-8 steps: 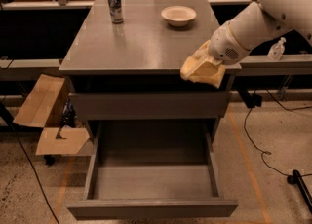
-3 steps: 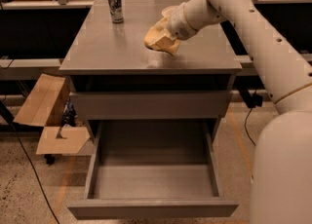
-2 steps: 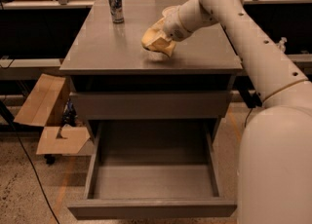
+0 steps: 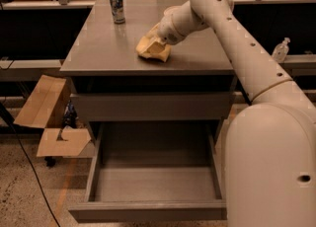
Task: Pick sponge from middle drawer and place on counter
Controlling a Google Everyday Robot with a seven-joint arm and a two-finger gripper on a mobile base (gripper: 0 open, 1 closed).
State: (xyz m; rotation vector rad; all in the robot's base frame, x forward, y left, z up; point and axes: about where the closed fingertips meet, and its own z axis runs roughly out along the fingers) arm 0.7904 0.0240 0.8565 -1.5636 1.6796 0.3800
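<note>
The hand (image 4: 158, 42), upper centre of the frame on the bench (image 4: 98, 48), overlaps the sponge (image 4: 148, 51); their boundary is indistinct. The robot body (image 4: 271, 167), cut off lower right, apparently hides the right corner of the middle drawer (image 4: 153, 184).

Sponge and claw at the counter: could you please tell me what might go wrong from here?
The sponge is soft and lies against the claw low at the counter, so it may cling and come away on retreat. The can stands rear left; a leftward arm swing could topple it.
</note>
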